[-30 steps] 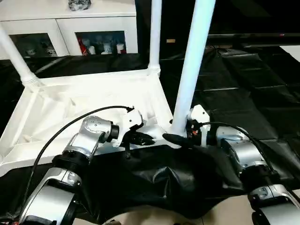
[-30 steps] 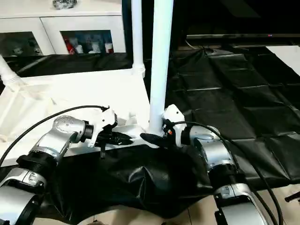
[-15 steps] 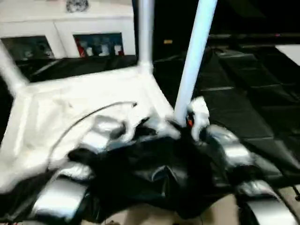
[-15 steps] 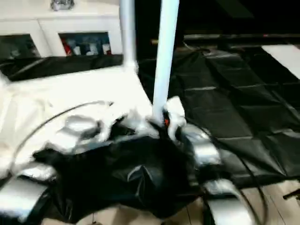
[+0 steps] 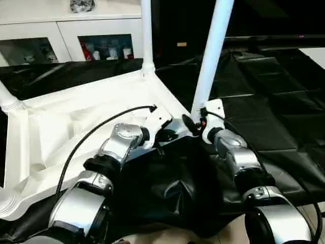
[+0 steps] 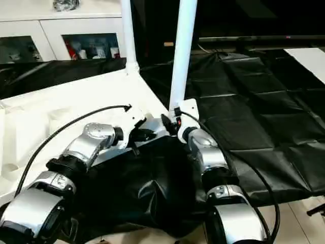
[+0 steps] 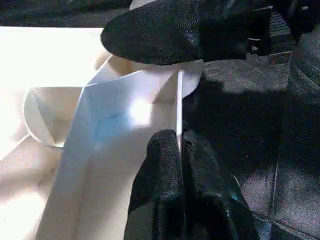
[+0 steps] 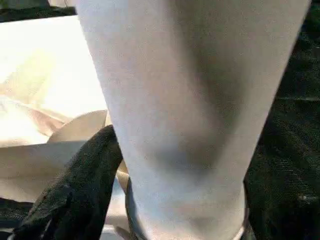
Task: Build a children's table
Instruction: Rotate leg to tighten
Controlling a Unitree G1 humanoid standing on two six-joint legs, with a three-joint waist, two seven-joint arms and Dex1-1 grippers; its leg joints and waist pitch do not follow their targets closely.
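The right claw (image 5: 190, 123) is apparently clamping the leg (image 5: 209, 56) into the tabletop's (image 5: 76, 127) near corner socket while the left claw (image 7: 178, 145) is pinching its rim, next twisting the leg in.

Head stereo pair: looks forward and down over both forearms onto the upturned tabletop (image 5: 76, 127), cabinet (image 5: 71, 30) behind it. Left wrist camera: very near the tabletop's rim. Right wrist camera: pressed close to the leg (image 8: 190, 115) at the shared near corner

White plastic rectangular tabletop (image 5: 76, 122) and white cylindrical tube legs (image 5: 210, 53) lay on glossy black sheeting (image 5: 264, 101); silver forearms (image 5: 233, 155) carried black gripper fingers (image 7: 170, 185); white cabinet (image 5: 71, 30) behind.
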